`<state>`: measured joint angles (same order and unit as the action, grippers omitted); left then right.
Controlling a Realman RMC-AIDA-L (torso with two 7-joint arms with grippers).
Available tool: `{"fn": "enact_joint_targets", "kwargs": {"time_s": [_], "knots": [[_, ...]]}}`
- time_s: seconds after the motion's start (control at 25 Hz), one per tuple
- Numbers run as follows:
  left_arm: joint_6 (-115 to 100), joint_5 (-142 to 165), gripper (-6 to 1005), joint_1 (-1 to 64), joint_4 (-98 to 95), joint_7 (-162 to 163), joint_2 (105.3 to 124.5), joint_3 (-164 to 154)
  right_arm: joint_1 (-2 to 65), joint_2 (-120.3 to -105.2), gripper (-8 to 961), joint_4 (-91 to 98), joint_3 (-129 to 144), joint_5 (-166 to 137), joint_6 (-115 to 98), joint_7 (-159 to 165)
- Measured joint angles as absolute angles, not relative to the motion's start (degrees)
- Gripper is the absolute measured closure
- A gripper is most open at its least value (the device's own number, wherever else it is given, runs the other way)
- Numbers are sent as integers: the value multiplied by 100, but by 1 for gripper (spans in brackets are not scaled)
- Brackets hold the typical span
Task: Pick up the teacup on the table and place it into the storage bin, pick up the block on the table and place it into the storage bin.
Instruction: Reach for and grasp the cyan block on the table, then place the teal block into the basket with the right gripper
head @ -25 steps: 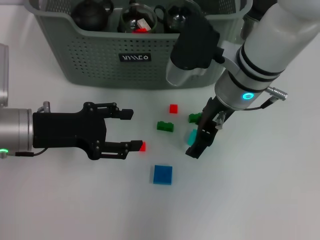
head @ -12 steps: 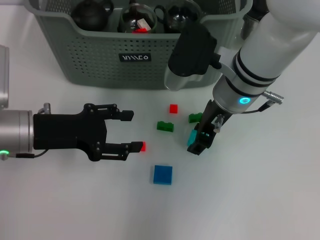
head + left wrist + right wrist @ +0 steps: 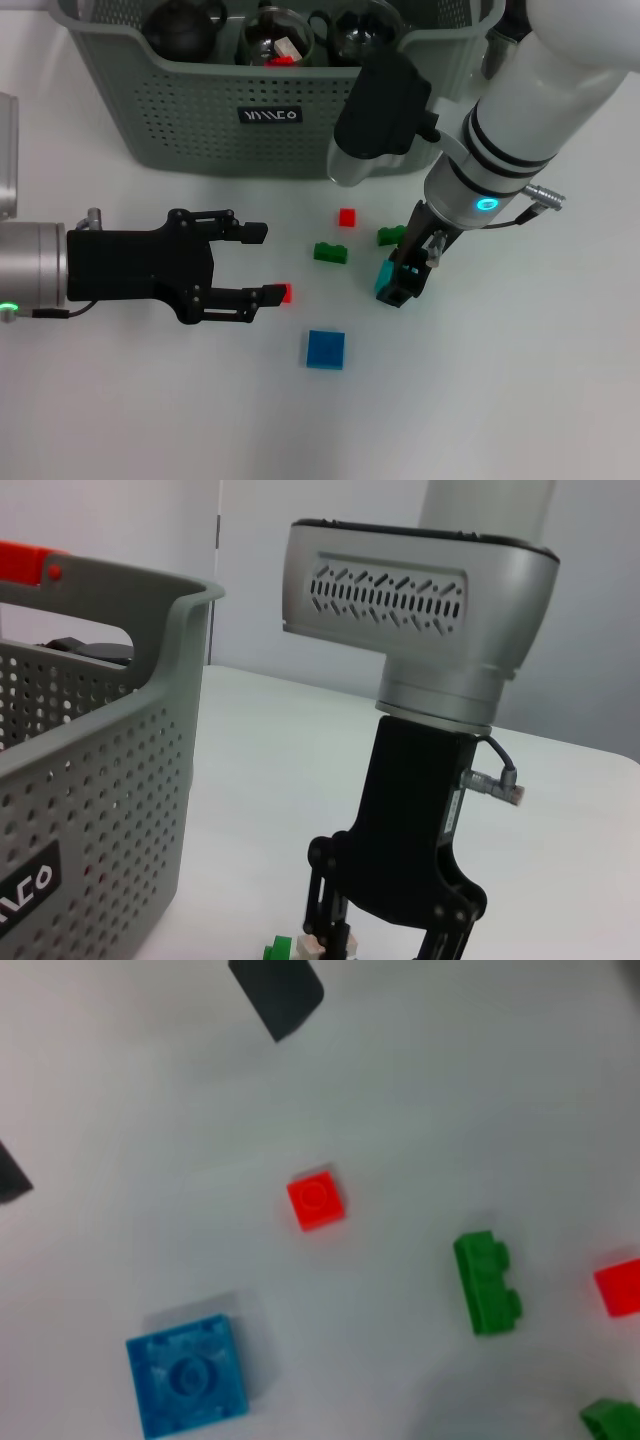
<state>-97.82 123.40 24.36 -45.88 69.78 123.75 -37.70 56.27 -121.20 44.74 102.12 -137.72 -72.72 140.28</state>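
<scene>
While the teal block (image 3: 385, 272) sits between your right gripper's closing fingers, still on the table at five o'clock of the storage bin (image 3: 200, 120) (teaware already inside), it's almost ready to lift. Your left gripper (image 3: 258, 262) waits, fingers apart, by a red block (image 3: 286, 293).

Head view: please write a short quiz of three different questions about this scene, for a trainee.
1. True or false: the right gripper is shut on a teal block.
2. Which block lies nearest the left gripper? A. blue block B. small red block C. green block
3. Fill in: the dark teapot sits inside the storage ___.

Key: 1 false; 2 B; 3 bin.
</scene>
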Motion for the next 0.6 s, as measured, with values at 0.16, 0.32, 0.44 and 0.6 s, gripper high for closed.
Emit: {"fn": "enact_joint_targets", "kwargs": {"time_s": [0.16, 0.32, 0.44, 0.6], "knots": [[-9778, 12340, 233, 2434, -4587, 6978, 12375, -3770, 5639, -12119, 451, 4485, 10375, -13777, -7236, 14115], [-9774, 12340, 233, 2435, -4588, 6978, 12374, -3769, 5557, -12092, 503, 4764, 10389, -13779, -7306, 14126], [-9774, 12340, 233, 2430, -4587, 6978, 12370, -3758, 5403, -12049, 526, 5276, 10172, -13779, -7616, 14132], [-9836, 12339, 233, 2403, -4589, 6978, 12357, -3630, 5236, -12027, 525, 6316, 9212, -13819, -8704, 14094]]}}
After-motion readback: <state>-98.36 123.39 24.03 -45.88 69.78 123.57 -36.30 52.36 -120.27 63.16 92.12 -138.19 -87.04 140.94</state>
